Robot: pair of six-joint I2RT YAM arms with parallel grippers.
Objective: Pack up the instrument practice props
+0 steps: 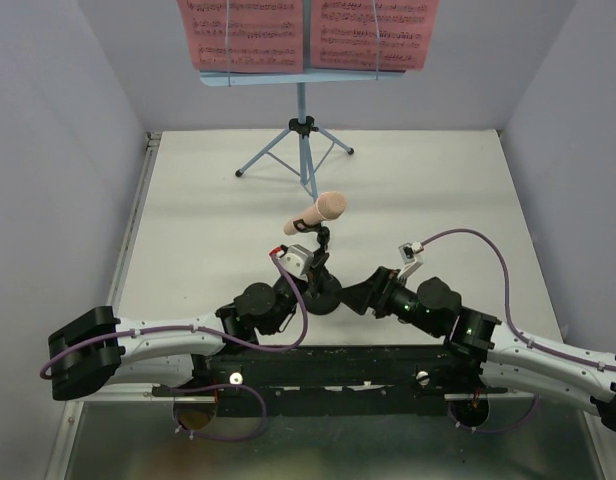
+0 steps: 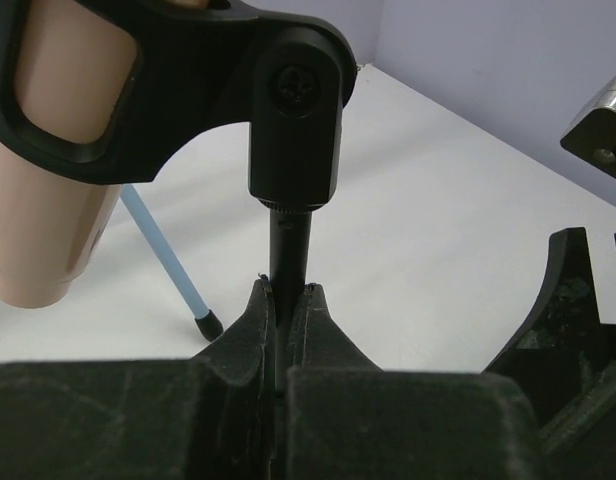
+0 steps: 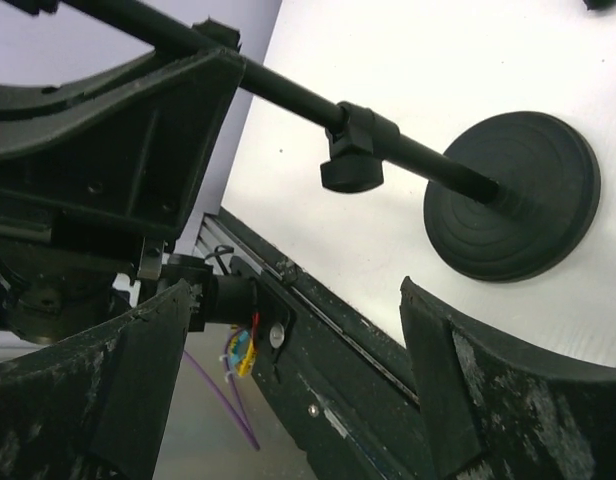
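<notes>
Black and slim, the mic stand stands upright on the white worktop. The left pincer is clamped on the stand's thin pole, just under the clip. The beige-pink toy microphone lies tilted in that clip, at the very top of the mic stand.

The likely trouble is weight at both ends. The pole looks smooth and narrow, so it could twist or slide between the pads if lifted. The round base would then swing, or the toy microphone might slip from its open-sided cradle. The right pincer hovers just beside the mic stand's pole with jaws apart, holding nothing, and a careless move there could knock the base sideways.

The base is a matt disc with concentric ridges, and a knobbed collar sits on the pole above it. The toy microphone's handle looks like plain, smooth plastic. Well beyond the mic stand rises the light-blue music stand on thin tubular legs, carrying two pink sheet-music pages.
</notes>
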